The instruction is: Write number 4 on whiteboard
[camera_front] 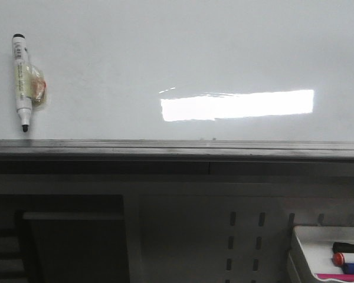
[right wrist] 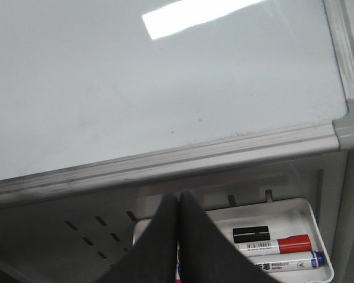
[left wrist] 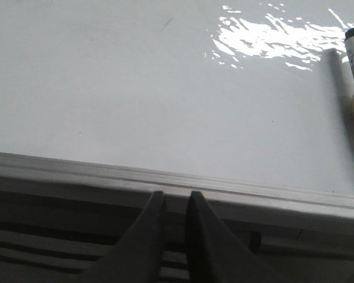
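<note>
I see the whiteboard point(camera_front: 183, 53) unmarked, a black-tipped marker point(camera_front: 22, 81) lying on it; my left gripper point(left wrist: 176, 203) and right gripper point(right wrist: 178, 200) sit nearly closed, holding nothing.

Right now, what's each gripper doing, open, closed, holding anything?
Left gripper: nearly closed, a narrow gap between the fingers, holding nothing, near the whiteboard frame.
Right gripper: closed, empty, above the marker tray.
</note>
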You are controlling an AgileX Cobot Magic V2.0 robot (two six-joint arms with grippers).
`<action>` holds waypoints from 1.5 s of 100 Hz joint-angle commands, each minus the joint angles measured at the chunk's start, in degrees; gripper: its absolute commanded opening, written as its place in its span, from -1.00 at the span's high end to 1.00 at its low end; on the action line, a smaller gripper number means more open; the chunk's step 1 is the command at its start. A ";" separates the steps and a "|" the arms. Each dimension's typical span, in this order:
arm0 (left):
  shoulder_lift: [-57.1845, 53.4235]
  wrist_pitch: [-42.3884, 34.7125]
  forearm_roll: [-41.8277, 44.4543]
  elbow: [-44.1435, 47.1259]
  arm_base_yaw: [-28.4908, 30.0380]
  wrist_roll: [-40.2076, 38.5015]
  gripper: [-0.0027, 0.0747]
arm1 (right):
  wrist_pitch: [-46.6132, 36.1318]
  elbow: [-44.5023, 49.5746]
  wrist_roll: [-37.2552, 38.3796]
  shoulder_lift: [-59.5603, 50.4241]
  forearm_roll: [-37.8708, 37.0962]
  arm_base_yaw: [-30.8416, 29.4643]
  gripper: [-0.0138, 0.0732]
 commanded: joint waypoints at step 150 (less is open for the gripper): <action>53.14 -44.07 -12.75 -11.98 -30.32 -0.56 0.97 | 6.05 -14.19 -0.90 6.79 -9.45 12.24 0.83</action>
